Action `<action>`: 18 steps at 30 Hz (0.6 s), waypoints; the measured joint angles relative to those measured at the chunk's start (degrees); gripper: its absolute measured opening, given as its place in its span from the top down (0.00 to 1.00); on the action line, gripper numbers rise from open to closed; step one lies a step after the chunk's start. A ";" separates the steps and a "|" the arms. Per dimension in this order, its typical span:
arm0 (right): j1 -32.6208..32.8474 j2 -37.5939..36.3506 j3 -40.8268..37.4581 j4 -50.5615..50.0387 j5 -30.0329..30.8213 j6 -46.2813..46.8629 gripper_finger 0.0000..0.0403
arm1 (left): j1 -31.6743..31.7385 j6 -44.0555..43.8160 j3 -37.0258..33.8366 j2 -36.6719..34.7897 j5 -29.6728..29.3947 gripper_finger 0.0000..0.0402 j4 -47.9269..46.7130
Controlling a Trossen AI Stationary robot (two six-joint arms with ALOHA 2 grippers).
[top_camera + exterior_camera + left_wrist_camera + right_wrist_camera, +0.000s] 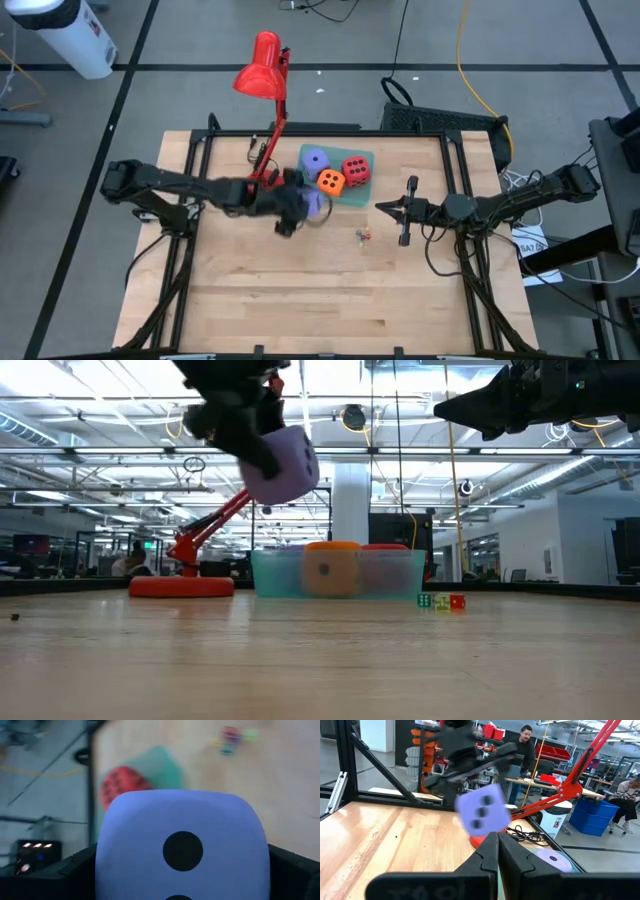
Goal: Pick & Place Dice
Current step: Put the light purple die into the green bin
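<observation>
My left gripper (303, 207) holds a lavender-blue die (317, 204) in the air near the table's middle, beside a green tray (362, 156). The same die (282, 465) hangs high above the tabletop in the low view. In the tray sit another lavender die (316, 160), an orange die (331, 181) and a red die (355, 169). My right gripper (383, 207) waits shut at the table's right, its tips pointing toward the tray. My left gripper pinches the lavender die by two opposite faces, one finger (70, 872) on each side of it, the pipped face (182, 845) turned toward the wrist camera. The fingers come from the table's left, slanting down. The die is lifted clear of the table and tilted.
A red desk lamp stands with its base (181, 586) at the table's far left and its head (260, 70) beyond the far edge. A few tiny coloured dice (362, 236) lie right of centre. People show in the room behind (525, 745).
</observation>
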 joint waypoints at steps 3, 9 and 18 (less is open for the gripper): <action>0.00 0.00 0.00 0.00 0.00 0.00 1.00 | 5.65 0.59 0.02 0.01 4.31 0.01 2.61; 0.00 0.00 0.00 0.02 0.00 -0.07 1.00 | 14.09 -0.08 0.02 2.29 11.19 0.01 2.49; -0.13 0.00 0.00 0.02 0.02 -0.07 1.00 | 16.95 0.57 0.09 8.89 12.58 0.01 3.67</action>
